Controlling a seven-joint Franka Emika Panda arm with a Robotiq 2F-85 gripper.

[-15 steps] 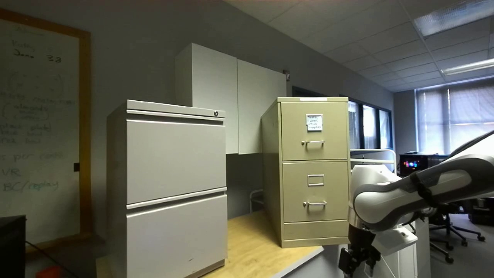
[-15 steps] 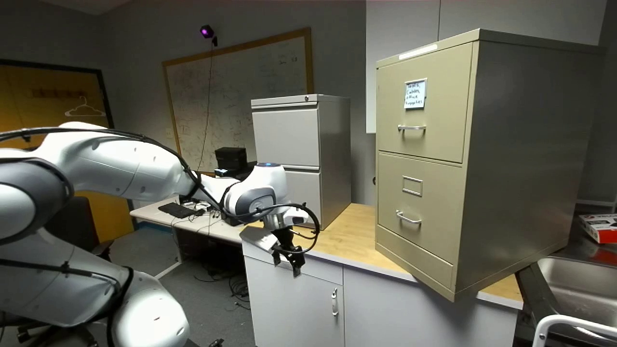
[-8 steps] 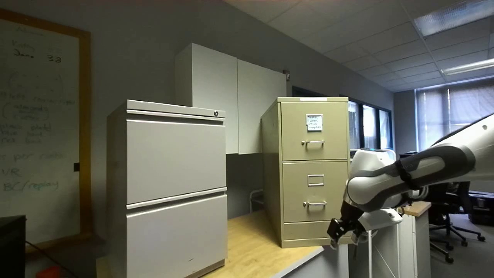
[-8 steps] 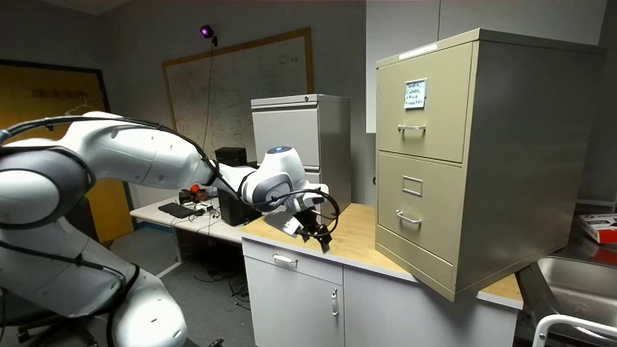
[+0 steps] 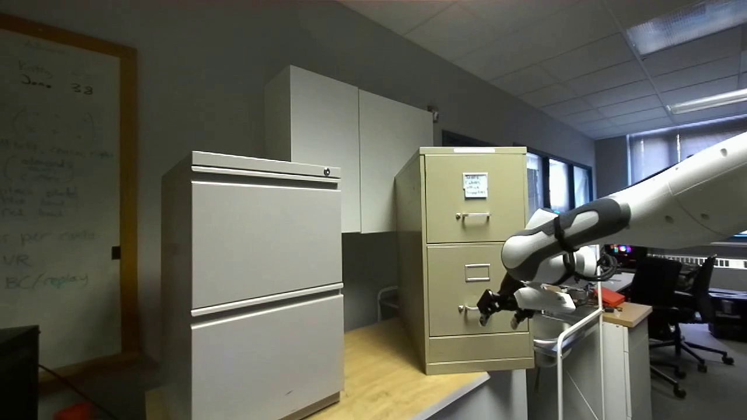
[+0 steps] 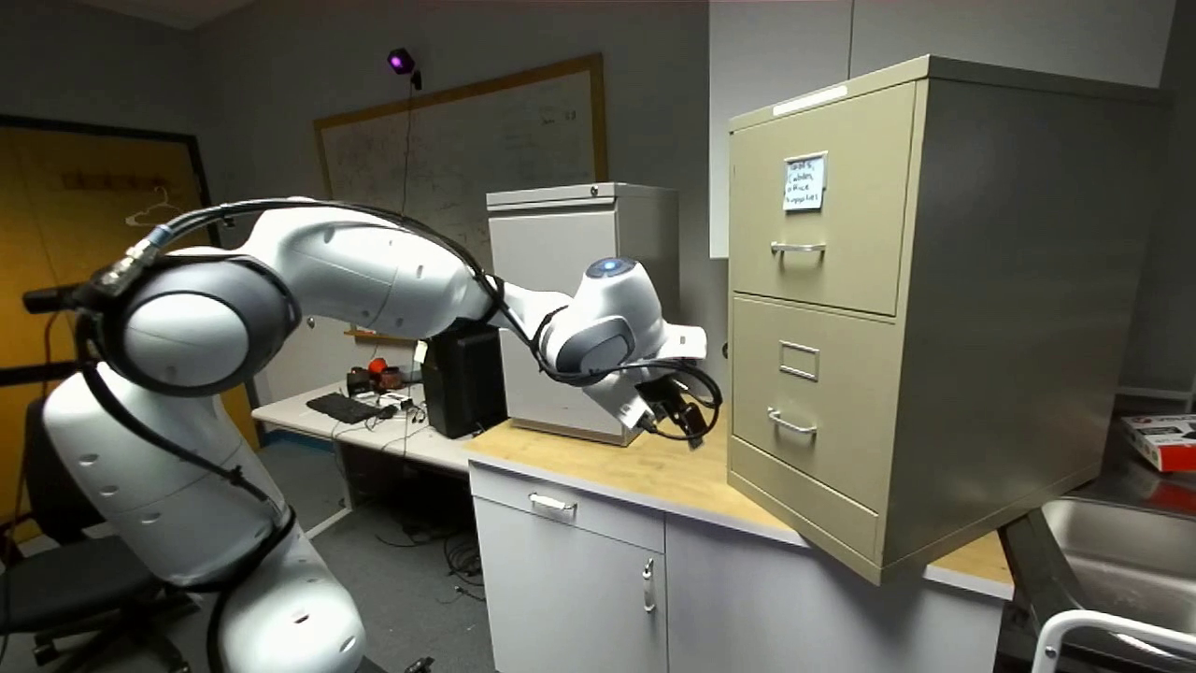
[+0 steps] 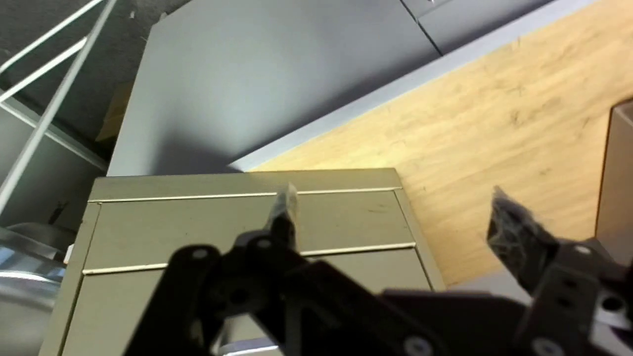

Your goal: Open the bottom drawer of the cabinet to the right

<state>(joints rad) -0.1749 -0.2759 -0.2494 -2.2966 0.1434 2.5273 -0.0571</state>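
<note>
Standing on the wooden counter top [image 6: 673,463]: a gray filing cabinet [image 5: 265,245] and a tan filing cabinet [image 6: 934,318]. The tan one is on the right in both exterior views, and its front corner pokes out past the counter's edge.
Sink [image 6: 1121,528]: just beside the tan filing cabinet, with a red and white box [image 6: 1163,441] near it and a white rail [image 6: 1117,624] close by.
White wall cupboards [image 5: 350,154]: up high, seen between the two filing cabinets in an exterior view.
Bottom drawer [image 6: 836,402]: low on the tan filing cabinet, pushed all the way in, with a silver handle [image 6: 792,423].
In the way: the gripper [image 5: 499,319], which hides the handle's right end in an exterior view.
Gripper: its two fingers [image 7: 512,232] are spread wide, with just a gap between them. It is near the handle but apart from it.
Robot arm [image 6: 392,280]: higher and closer to the tan filing cabinet than a second ago.
Gripper a second ago: down low and off to one side. Now it is up in front of the bottom drawer.
Drawer a second ago: pushed in, the same as now.
</note>
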